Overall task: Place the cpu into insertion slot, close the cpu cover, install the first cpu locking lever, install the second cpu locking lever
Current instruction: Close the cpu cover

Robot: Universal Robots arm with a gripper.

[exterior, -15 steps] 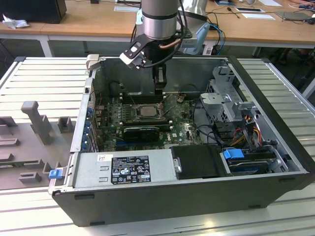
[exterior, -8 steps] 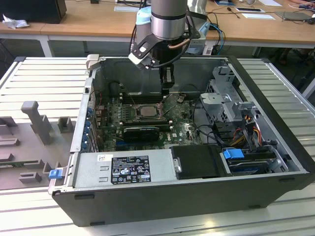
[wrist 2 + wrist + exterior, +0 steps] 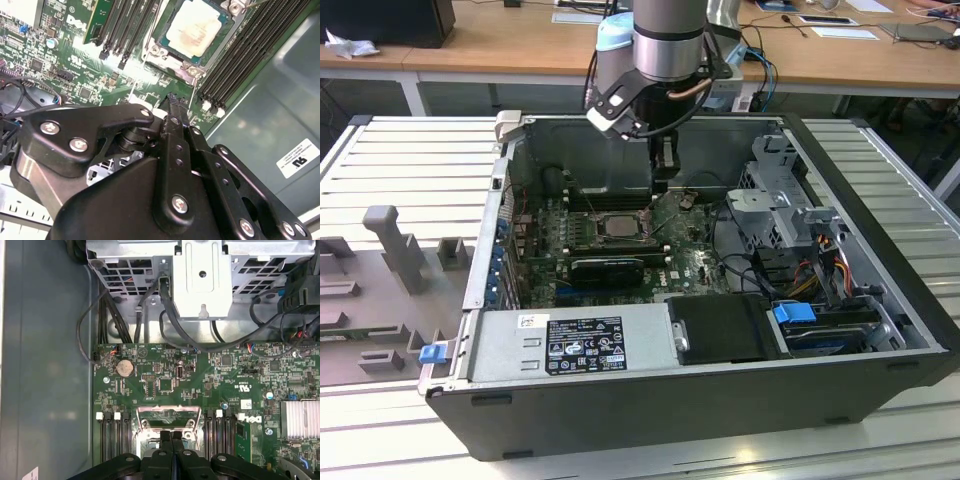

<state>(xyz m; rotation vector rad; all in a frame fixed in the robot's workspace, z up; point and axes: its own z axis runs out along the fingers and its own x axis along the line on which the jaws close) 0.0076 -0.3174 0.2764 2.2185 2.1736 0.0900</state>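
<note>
While I watch the feeds from my station, I read the scene from the exterior view's left. The ribbed desk (image 3: 380, 150) carries the open computer case (image 3: 620, 420), and inside it, on the green board (image 3: 695, 262), sits the insertion slot (image 3: 592, 225). The cpu (image 3: 620, 226) lies in that slot, so I judge the first step done. In the second wrist view the cpu cover (image 3: 170, 61) seems to stand open, off the chip. I take it as still open, though not with certainty. A thin metal rod (image 3: 248, 4) at the socket's corner may be one locking lever. I cannot tell whether either lever is latched, so I count those two steps as not yet confirmed.

Just to the exterior view's right of the slot hangs the hand (image 3: 662, 183), low inside the case. In both wrist views its fingers (image 3: 162, 452) meet with no gap and nothing between them — closed and empty, the tips over the board just beside the socket's edge. Farther right stands the grey drive cage (image 3: 770, 200).

The cpu is a small flat square with a dull silver top and a pale sheen, a thin green rim showing around it. It looks level in its frame — long black memory slots (image 3: 240, 55) run alongside.
</note>
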